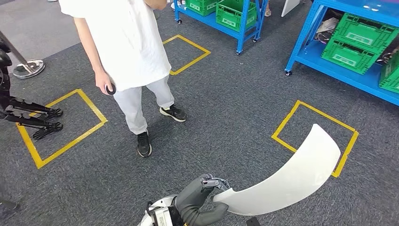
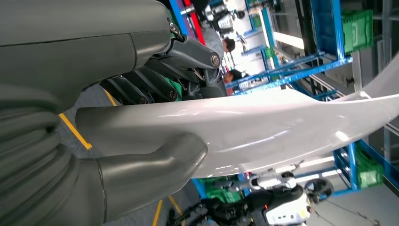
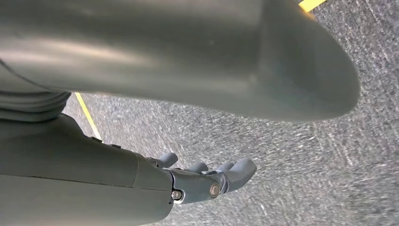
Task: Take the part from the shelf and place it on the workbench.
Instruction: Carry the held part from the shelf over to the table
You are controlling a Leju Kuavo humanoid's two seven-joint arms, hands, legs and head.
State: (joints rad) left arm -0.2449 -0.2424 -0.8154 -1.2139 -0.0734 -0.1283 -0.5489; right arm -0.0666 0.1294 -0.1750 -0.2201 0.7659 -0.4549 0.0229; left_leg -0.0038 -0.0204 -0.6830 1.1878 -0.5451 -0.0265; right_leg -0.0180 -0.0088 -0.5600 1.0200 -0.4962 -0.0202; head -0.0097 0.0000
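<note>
Left hand [image 1: 207, 195] low in the head view, thumb and dark fingers [image 2: 155, 87] clamped on one end of the curved white panel [image 1: 291, 176]; panel arcs up and rightward over grey carpet [image 1: 226, 108], its far end above a yellow tape square [image 1: 282, 125]. Right hand [image 3: 207, 181] hangs over carpet, fingers loosely apart, grasping nothing. Blue shelf rack [image 1: 301, 47] at upper right carries green crates [image 1: 350, 44]; contents not discernible. Person in white shirt [image 1: 124, 37] stands nearby.
</note>
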